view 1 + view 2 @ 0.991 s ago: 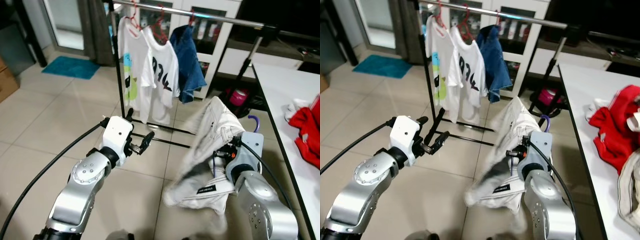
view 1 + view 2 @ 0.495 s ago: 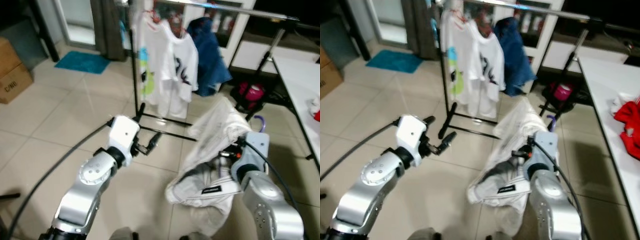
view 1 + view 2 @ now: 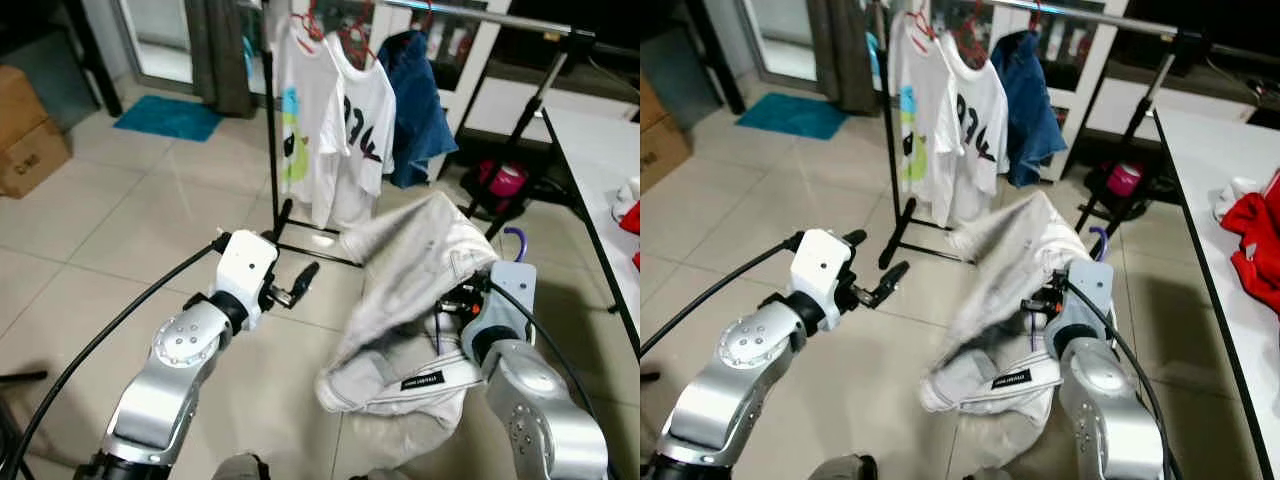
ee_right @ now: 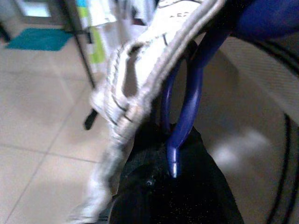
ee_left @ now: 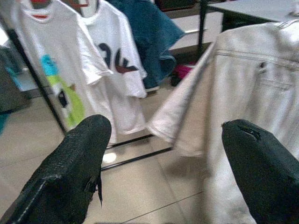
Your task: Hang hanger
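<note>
**Floppy white trousers on a blue hanger, not on the rail yet**

The right gripper (image 3: 462,300) was closed on a blue hanger (image 4: 187,100). A pair of white denim trousers (image 3: 420,290) hung on that hanger & drooped down in front of the robot, near the floor. It wasn't on the clothes rail (image 3: 470,15) yet; the rail was farther off, w/ two white T-shirts (image 3: 335,130) & a blue denim piece (image 3: 415,105) hanging on it.

The left gripper (image 5: 163,154) was up beside the trousers, fingers wide apart, holding nothing.

How it'd handle, I think: the trousers looked soft & floppy, thick cloth, prob. a bit heavy, so they would swing & pull the hanger down on one side. The hanger was thin, hard plastic & maybe slippy. Best spot to hold was the hanger neck, just under the hook (image 3: 512,240), not the cloth. The hook had to stay free to go over the rail. The left gripper could hold up the saggy bottom.
</note>
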Motion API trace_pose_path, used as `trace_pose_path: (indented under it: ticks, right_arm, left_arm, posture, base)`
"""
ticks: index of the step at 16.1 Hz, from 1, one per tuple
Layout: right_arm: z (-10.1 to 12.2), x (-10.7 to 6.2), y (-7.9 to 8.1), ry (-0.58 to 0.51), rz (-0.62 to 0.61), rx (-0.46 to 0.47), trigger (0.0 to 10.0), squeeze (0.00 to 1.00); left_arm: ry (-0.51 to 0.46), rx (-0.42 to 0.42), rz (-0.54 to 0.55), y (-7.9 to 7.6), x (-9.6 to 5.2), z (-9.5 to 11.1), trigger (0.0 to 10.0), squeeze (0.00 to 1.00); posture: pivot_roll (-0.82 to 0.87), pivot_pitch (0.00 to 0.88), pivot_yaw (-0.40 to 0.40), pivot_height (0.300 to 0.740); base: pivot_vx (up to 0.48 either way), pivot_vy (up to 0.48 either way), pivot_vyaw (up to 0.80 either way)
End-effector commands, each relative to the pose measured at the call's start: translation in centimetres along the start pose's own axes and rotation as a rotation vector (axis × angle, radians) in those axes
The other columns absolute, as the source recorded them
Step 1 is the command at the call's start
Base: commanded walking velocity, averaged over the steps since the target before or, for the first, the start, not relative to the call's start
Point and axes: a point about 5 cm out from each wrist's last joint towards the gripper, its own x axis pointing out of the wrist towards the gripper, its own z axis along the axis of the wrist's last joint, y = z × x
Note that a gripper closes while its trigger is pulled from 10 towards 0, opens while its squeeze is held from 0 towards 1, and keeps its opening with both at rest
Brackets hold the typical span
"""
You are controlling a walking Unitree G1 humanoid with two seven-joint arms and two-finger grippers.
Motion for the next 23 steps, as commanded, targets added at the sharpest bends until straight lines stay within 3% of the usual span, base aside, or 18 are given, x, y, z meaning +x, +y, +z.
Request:
trace_pose_path:
  ticks: [1, 5, 6, 9, 11, 12, 13, 14, 17, 18, 19, 23]
  right_arm:
    - [1.9, -0.1, 0.8, -0.088, 0.081, -0.012, 10.0, 0.00]
    - [4.5, 0.3, 2.0, -0.184, 0.237, -0.112, 10.0, 0.00]
    - [5.0, 0.4, 2.1, -0.200, 0.256, -0.118, 10.0, 0.00]
    - [6.4, 0.8, 2.7, -0.228, 0.278, -0.122, 10.0, 0.00]
    - [7.4, 0.9, 3.3, -0.250, 0.287, -0.126, 10.0, 0.00]
    - [7.9, 0.8, 3.6, -0.265, 0.295, -0.117, 10.0, 0.00]
    - [8.5, 0.7, 4.0, -0.282, 0.306, -0.108, 10.0, 0.00]
    - [8.9, 0.6, 4.3, -0.294, 0.314, -0.105, 10.0, 0.00]
    - [9.3, 0.3, 4.8, -0.309, 0.334, -0.099, 10.0, 0.00]
    - [9.3, 0.1, 5.1, -0.308, 0.345, -0.095, 10.0, 0.00]
    - [9.3, 0.1, 5.1, -0.305, 0.347, -0.093, 10.0, 0.00]
    - [9.4, 0.2, 5.4, -0.303, 0.347, -0.067, 10.0, 0.00]
  left_arm:
    - [0.020, 0.014, -0.002, 0.1, 0.3, 0.1, 10.0, 0.00]
    - [-0.053, 0.020, -0.060, 0.1, 1.5, 1.7, 10.0, 0.00]
    - [-0.090, -0.029, -0.104, 0.1, 2.0, 2.4, 10.0, 1.00]
    - [-0.134, 0.004, -0.274, -1.2, 3.2, 3.5, 10.0, 1.00]
    - [-0.059, 0.081, -0.369, -2.6, 4.3, 2.4, 10.0, 1.00]
    - [-0.040, 0.121, -0.394, -3.1, 4.8, 2.0, 10.0, 0.74]
    - [-0.035, 0.144, -0.384, -3.2, 5.4, 1.8, 10.0, 0.09]
    - [-0.032, 0.165, -0.364, -3.1, 6.0, 1.7, 10.0, 0.00]
    - [-0.049, 0.203, -0.328, -3.1, 6.9, 2.1, 10.0, 0.00]
    - [-0.075, 0.214, -0.305, -2.9, 7.4, 2.4, 2.4, 0.00]
    - [-0.077, 0.211, -0.296, -2.9, 7.5, 2.4, 0.0, 0.00]
    - [-0.091, 0.210, -0.289, -2.7, 7.6, 2.4, 0.0, 0.00]
  posture:
    - [0.05, 0.054, -0.071, 0.740]
    - [0.03, 0.037, -0.056, 0.740]
    - [0.03, 0.035, -0.057, 0.740]
    - [0.03, 0.030, -0.057, 0.740]
    - [0.02, 0.029, -0.048, 0.740]
    - [0.02, 0.028, -0.045, 0.740]
    - [0.01, 0.028, -0.043, 0.740]
    - [0.01, 0.028, -0.042, 0.740]
    - [0.01, 0.028, -0.041, 0.740]
    - [0.01, 0.031, -0.043, 0.740]
    - [0.01, 0.032, -0.044, 0.740]
    - [0.03, 0.037, -0.039, 0.740]
  base:
    - [0.000, 0.000, 0.00]
    - [0.000, 0.000, 0.00]
    - [0.000, 0.000, 0.00]
    - [0.000, 0.000, 0.00]
    - [0.000, 0.000, 0.00]
    - [0.000, 0.000, 0.00]
    - [0.000, 0.000, 0.00]
    - [0.000, 0.000, 0.00]
    - [0.000, 0.000, 0.00]
    - [0.000, 0.000, 0.00]
    - [0.000, 0.000, 0.00]
    - [0.000, 0.000, 0.00]
